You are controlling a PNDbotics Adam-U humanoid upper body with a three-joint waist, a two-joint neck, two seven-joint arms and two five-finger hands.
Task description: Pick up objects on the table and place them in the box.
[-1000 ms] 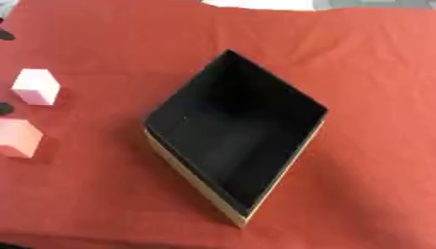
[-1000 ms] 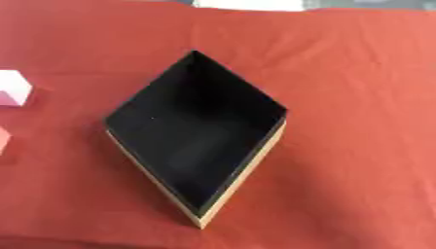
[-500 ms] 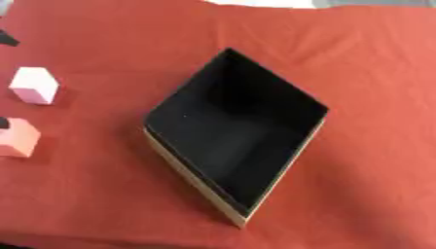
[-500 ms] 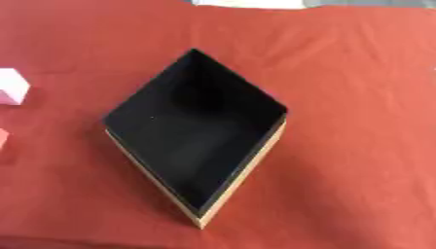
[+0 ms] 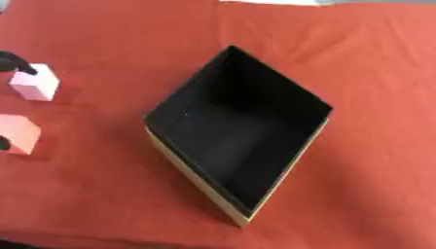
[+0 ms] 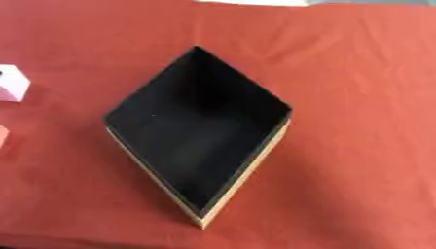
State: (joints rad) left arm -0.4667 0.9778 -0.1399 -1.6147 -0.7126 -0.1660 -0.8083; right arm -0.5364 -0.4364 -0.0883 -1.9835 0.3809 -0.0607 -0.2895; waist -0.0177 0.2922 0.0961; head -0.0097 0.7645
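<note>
an empty black box [image 5: 243, 131] is set on a red cloth [image 5: 366, 73]; left of it, a pale pink block [image 5: 34, 85] and a salmon block [image 5: 19, 134]. one dark fingertip is seen over the salmon block, the other over the pale block; whether it is grasped cannot be told. it should be lifted clear of the box's wall.

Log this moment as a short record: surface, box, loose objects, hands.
surface: red cloth
box: open, black inside, tan outer wall, set cornerwise, nothing visible inside
pale pink block: left of the box, apart from it
salmon pink block: nearer than the pale one, at the left edge
left hand: only dark tips show at the left edge, by the two blocks; fingers unclear
right hand: not in view
</note>
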